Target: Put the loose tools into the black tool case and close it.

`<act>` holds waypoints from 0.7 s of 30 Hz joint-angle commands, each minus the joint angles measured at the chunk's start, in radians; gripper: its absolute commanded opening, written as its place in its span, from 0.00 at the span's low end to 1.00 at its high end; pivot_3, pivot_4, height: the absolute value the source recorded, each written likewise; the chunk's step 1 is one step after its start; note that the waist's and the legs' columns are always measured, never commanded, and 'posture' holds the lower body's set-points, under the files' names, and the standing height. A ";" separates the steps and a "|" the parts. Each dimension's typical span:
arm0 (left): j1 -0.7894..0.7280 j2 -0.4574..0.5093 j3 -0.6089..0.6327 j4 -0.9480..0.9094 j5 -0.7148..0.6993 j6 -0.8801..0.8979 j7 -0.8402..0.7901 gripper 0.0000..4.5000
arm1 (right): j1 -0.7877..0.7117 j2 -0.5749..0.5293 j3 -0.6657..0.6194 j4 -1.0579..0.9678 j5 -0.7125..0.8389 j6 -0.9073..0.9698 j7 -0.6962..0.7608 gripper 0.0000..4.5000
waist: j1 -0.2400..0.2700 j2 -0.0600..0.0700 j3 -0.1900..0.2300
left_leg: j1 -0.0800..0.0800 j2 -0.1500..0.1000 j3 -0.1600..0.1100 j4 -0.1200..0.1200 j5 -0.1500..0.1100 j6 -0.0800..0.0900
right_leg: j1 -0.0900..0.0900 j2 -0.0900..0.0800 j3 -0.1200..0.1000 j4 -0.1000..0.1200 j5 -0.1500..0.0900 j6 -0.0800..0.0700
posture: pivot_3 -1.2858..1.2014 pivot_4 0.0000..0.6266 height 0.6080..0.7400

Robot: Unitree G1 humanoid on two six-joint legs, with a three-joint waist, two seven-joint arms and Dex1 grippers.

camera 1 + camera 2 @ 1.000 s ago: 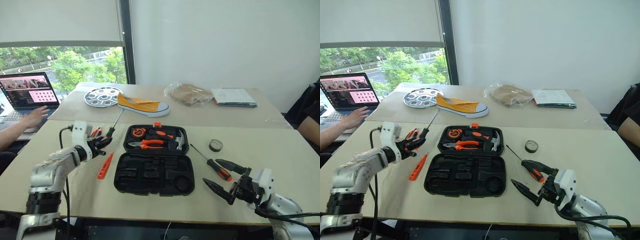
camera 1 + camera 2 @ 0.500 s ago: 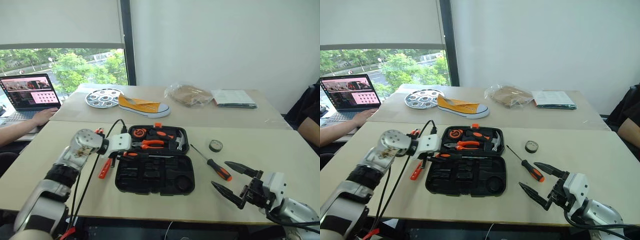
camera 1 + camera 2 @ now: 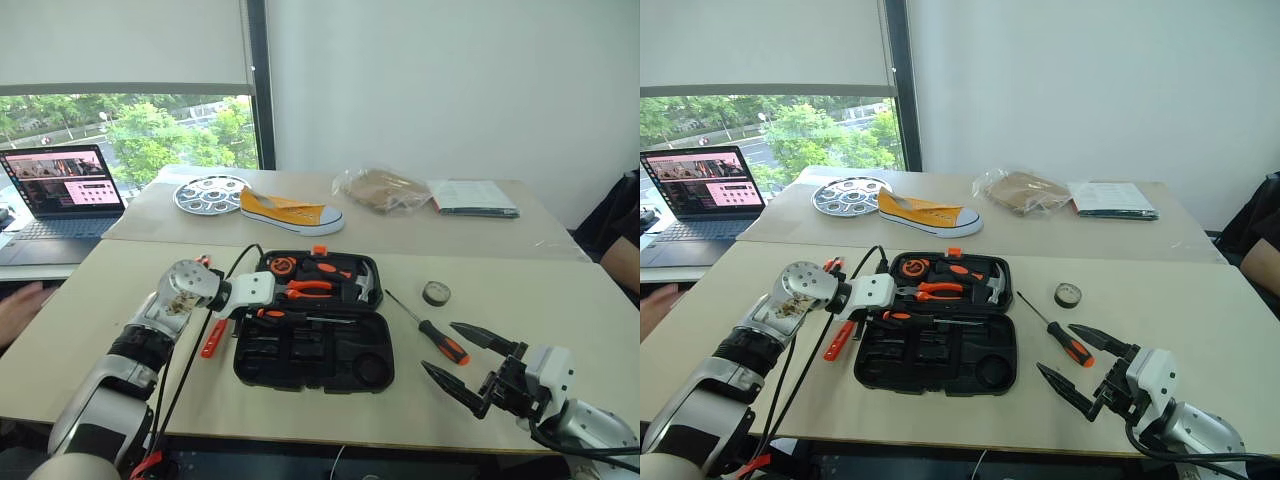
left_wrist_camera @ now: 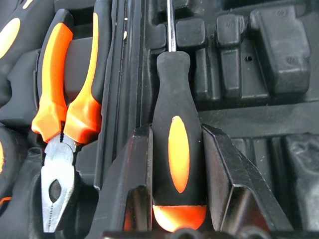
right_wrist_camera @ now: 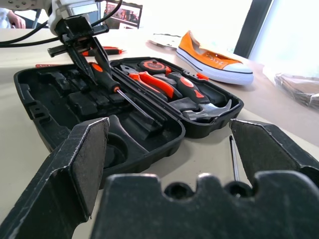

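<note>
Left hand grips the long screwdriver over the open black tool case on the worktop; next, seat it in its slot. Right hand waits spread, empty.

Left arm is built of silver-grey segments with black joint bands and a round scuffed metallic wrist housing. A white block carries the left claw. Black cables are looped along the forearm. Right claw: two black pointed fingers on a white wrist block, black cable trailing.
</note>
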 commanded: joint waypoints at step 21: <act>0.110 -0.061 0.151 -0.163 -0.160 0.125 0.104 0.27 | 0.024 -0.004 -0.011 -0.029 0.026 -0.005 0.026 1.00 | -0.003 0.001 0.000 | 0.000 -0.001 -0.001 0.003 -0.001 0.001 | 0.001 0.000 0.001 0.000 0.002 -0.003 | 0.52 0.24 1.00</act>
